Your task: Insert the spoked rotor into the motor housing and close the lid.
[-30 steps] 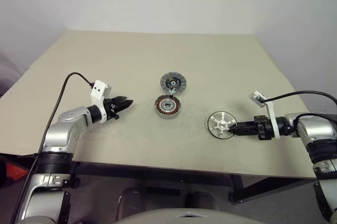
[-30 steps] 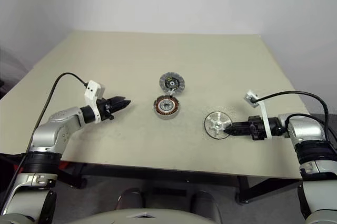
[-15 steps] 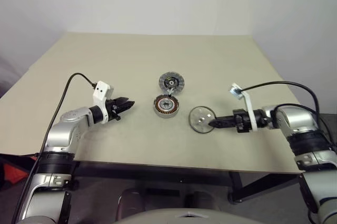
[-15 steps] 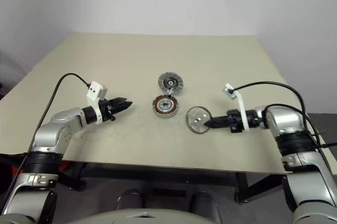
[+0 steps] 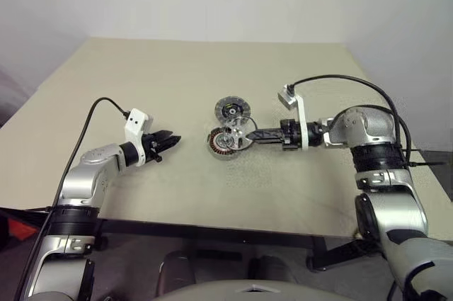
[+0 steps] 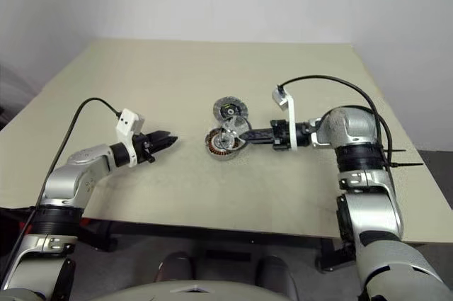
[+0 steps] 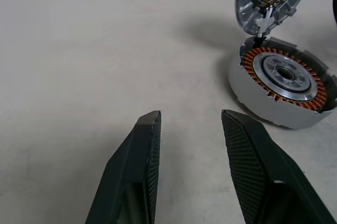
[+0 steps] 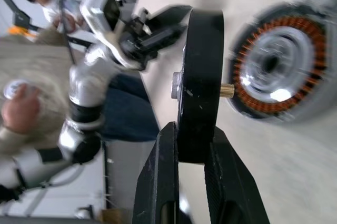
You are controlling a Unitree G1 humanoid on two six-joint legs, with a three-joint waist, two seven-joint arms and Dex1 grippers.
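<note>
- Centrally on a beige table sits the motor housing, a squat silver-grey cup with copper-brown windings ringed around a silver centre.
- Just behind the housing, and touching or nearly touching it, lies the lid, a grey disc with a ribbed segmented rim and a dark middle.
- Reaching in from the right, the right gripper has its two black fingers clamped on the thin black rim of the spoked rotor.
- Seen from the right wrist, the rotor is turned edge-on, its short brass-coloured shaft pointing toward the housing's open face, with a gap between them.
- From the head views, the rotor hangs tilted at the housing's right edge, above the table.
- Well to the left of the housing, the left gripper hovers with its fingers apart, holding nothing and pointing toward the housing.
</note>
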